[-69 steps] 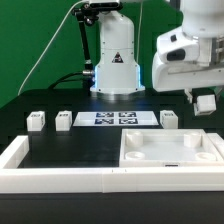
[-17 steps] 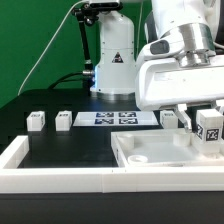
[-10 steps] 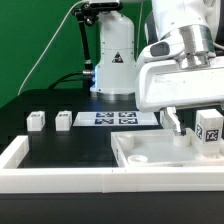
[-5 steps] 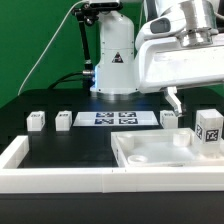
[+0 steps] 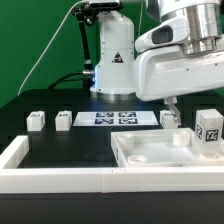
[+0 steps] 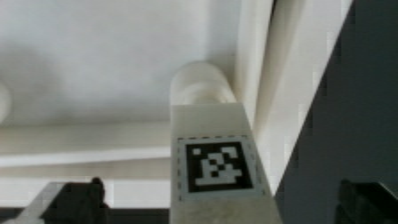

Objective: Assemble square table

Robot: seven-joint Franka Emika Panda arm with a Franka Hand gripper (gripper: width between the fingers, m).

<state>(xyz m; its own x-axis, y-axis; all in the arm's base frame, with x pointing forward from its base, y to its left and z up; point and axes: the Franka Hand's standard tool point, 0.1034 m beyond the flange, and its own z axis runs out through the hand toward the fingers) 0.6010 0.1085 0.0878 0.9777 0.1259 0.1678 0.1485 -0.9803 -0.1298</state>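
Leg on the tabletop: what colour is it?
White leg with a black-and-white tag; clearest in wrist view.

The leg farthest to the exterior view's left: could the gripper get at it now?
Probably yes. That leg stands apart from its neighbour with nothing above it, and the gripper is open and empty, though far off over the square top.

The exterior view sits low in front of the black worktop (image 5: 70, 140), facing the robot base (image 5: 115, 60). The wrist view looks down from very close. Both show the tagged leg (image 5: 209, 128) (image 6: 210, 120) by the table top (image 5: 150, 166)'s rim.
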